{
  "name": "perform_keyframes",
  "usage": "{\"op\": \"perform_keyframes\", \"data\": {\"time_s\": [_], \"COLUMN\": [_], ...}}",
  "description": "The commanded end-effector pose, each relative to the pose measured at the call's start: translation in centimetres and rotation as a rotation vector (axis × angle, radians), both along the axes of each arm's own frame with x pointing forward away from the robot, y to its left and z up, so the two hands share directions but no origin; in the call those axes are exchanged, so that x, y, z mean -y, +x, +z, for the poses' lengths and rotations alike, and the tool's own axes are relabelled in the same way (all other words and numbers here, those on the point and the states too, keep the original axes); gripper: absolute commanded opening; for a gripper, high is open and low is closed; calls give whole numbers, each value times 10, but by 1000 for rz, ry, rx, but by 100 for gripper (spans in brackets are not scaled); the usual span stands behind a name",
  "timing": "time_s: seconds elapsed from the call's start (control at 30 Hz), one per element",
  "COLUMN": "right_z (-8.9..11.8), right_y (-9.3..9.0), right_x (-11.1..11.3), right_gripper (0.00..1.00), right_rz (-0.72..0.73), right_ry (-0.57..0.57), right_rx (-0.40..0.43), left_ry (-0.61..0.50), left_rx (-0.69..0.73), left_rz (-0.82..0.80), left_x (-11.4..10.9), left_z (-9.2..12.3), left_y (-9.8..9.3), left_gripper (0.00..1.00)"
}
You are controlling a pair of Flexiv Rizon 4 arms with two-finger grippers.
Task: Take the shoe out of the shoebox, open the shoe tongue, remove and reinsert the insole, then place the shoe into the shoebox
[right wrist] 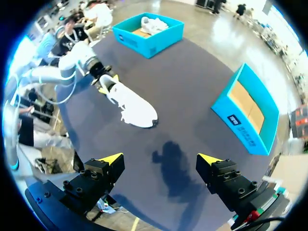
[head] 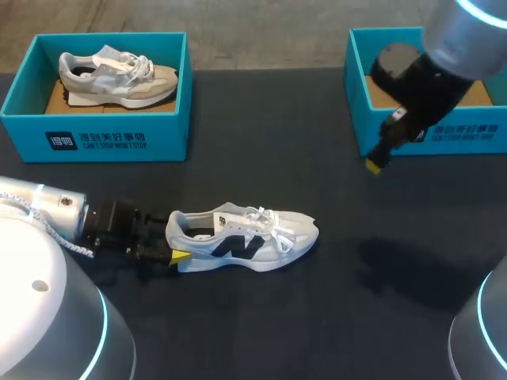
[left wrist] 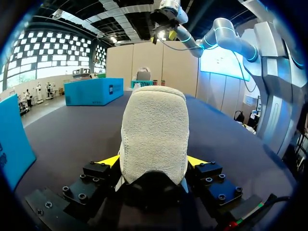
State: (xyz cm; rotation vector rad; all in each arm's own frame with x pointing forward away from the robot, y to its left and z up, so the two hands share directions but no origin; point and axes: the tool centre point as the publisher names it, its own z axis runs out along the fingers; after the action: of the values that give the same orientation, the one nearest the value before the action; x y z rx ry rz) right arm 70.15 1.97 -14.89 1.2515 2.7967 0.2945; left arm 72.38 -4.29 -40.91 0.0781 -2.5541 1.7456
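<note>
The left gripper (left wrist: 153, 161) lies low over the black table (head: 333, 317), closed on the heel of the white mesh sneaker with a dark side logo (head: 245, 237). In the left wrist view its yellow fingertips (left wrist: 109, 160) press the padded heel collar from both sides. The sneaker stands upright on its sole near the middle of the table, outside both boxes. Its toe points toward the right side and its white laces are bunched over the tongue.

Farther back on the right, the right gripper (head: 376, 162) hangs in the air, well apart from the sneaker. Its fingers (right wrist: 111, 161) are spread wide with nothing between them. Just behind it, at the table's far right, stands the empty teal cardboard shoebox (head: 475, 131), with its brown floor showing.

At the far left corner sits a second teal cardboard shoebox (head: 95, 138). It holds a grey and beige suede sneaker (head: 119, 77) with its toe toward the right.
</note>
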Motion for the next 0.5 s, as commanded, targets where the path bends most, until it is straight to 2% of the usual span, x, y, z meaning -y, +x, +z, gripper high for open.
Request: {"op": "perform_keyframes", "data": {"time_s": [0.03,0.13,0.2,0.5], "right_z": [-12,-21,-24,-24], "right_y": [7,7,7,7], "right_x": [-22,-27,-32,-32], "right_gripper": [100,100,100,100], "right_rz": [-56,-91,-65,-65], "right_ry": [-61,-62,-46,-46], "right_rx": [-56,-77,-90,-90], "left_ry": [3,3,3,3], "left_rx": [-1,-1,-1,-1], "left_rz": [-2,-2,-2,-2], "left_x": [1,1,1,1], "left_z": [-3,-3,-3,-3], "left_y": [3,3,3,3], "left_gripper": [0,0,0,0]}}
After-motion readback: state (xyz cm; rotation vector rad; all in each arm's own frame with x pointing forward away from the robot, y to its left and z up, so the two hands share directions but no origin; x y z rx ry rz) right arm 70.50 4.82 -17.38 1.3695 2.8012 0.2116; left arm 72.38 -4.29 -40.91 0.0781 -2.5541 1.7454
